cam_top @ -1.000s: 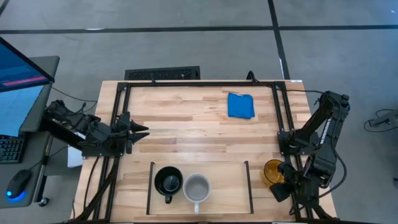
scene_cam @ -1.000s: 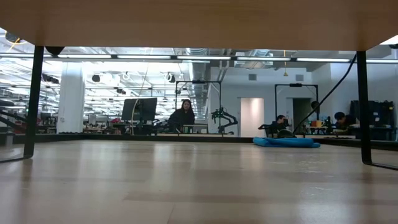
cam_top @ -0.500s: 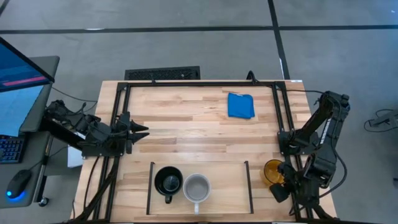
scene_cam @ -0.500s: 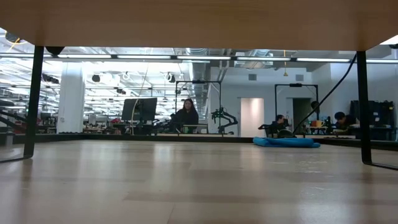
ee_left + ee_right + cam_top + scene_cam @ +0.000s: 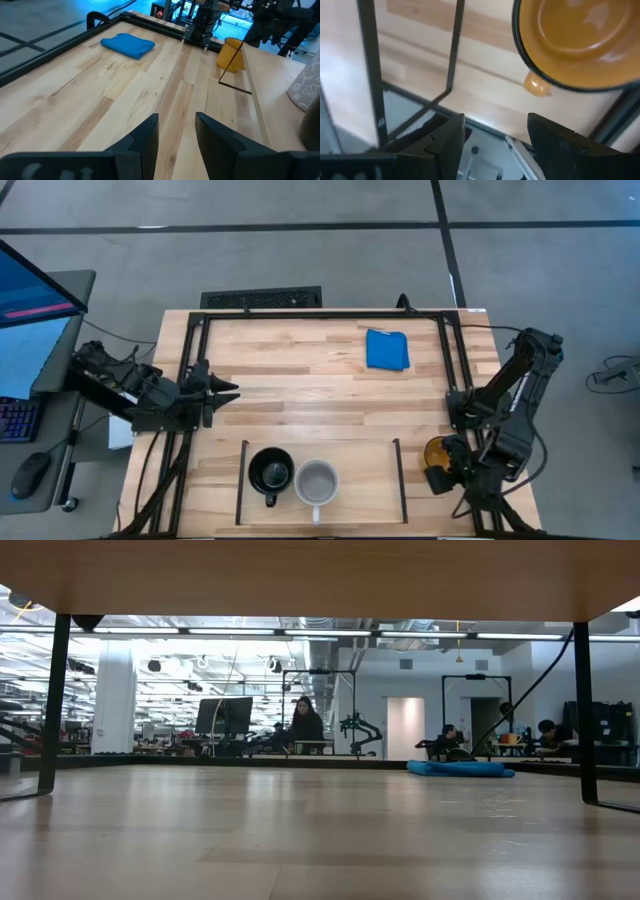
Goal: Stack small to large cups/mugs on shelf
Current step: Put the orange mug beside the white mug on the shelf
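Observation:
The small black mug (image 5: 270, 472) and the pale grey-white mug (image 5: 316, 481) stand side by side on the wood-plank shelf (image 5: 360, 470), between its two thin black bars. The yellow-orange mug (image 5: 436, 450) stands upright on the table just outside the shelf's right bar; it also shows in the left wrist view (image 5: 231, 54). My right gripper (image 5: 441, 476) is open at the mug's near side; in its wrist view the mug (image 5: 580, 45) and its handle (image 5: 537, 86) lie beyond the fingertips, apart from them. My left gripper (image 5: 226, 392) is open and empty at the table's left edge.
A folded blue cloth (image 5: 387, 349) lies at the far right of the table. A black metal frame (image 5: 320, 314) runs along the table's far, left and right sides. The shelf has free room to the right of the grey-white mug. People show in the room behind.
My right gripper has shifted a little toward the table's left edge, closer beside the yellow-orange mug. The mugs stand where they were.

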Controlling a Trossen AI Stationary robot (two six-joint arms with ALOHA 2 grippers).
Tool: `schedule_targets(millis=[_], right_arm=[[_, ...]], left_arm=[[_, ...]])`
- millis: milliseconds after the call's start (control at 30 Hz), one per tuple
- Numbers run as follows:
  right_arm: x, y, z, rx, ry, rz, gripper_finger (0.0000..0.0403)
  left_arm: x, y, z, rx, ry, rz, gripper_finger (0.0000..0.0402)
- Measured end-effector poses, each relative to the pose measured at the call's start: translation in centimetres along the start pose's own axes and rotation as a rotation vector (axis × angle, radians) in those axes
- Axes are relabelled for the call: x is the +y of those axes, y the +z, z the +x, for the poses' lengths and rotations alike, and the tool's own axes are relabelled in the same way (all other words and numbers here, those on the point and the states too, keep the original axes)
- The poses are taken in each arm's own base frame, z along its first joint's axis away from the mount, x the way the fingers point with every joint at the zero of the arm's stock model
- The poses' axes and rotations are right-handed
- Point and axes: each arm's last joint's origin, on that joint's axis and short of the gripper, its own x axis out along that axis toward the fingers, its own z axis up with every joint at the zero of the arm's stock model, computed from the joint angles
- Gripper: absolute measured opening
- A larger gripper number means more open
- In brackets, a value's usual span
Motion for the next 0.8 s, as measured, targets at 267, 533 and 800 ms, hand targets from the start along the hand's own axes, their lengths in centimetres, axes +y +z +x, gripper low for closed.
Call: schedule_targets(millis=[267,533,800], right_arm=[[0.2,-1.5,3.1,0.066,-0.178,0.016,0.024],[0.7,-1.4,4.8,0.022,-0.225,0.035,0.024],[0.9,-1.0,6.5,-0.037,-0.289,0.06,0.024]], left_arm=[[0.0,-0.1,0.0,0.009,-0.001,0.008,0.0119],[0.1,-0.1,0.0,0.013,0.001,0.021,0.0119],[0.1,-0.1,0.0,0.013,0.001,0.021,0.0119]])
